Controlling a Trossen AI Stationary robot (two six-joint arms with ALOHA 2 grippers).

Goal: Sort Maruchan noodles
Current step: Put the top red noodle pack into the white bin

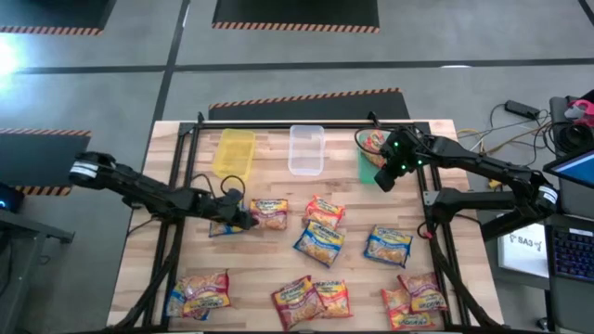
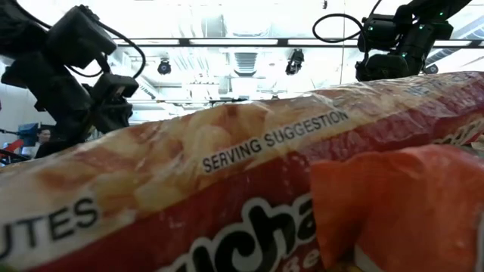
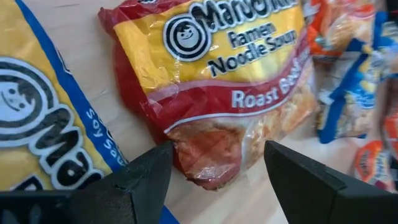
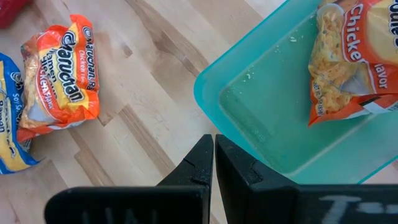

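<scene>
- Wooden table (image 1: 269, 264): light slatted top, set on a grey floor.
- Yellow bin (image 1: 234, 151): on the table at about 11 o'clock from its centre.
- Clear bin (image 1: 306, 148): at 12 o'clock, just beside the yellow bin.
- Green bin (image 4: 261, 106): at about 1 o'clock, translucent teal walls.
- Cables (image 1: 520, 113): off the table, at 2 o'clock.
- Laptop (image 1: 571, 232): at 3 o'clock, beyond the table edge.

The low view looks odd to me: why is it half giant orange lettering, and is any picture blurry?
Low view: a red noodle packet lies right against the lens, covering about the lower half of the picture; bright ceiling lights glare behind. Left wrist view: the Roast Beef packet is soft at its far edge. Right wrist view: sharp, green bin clear.
</scene>
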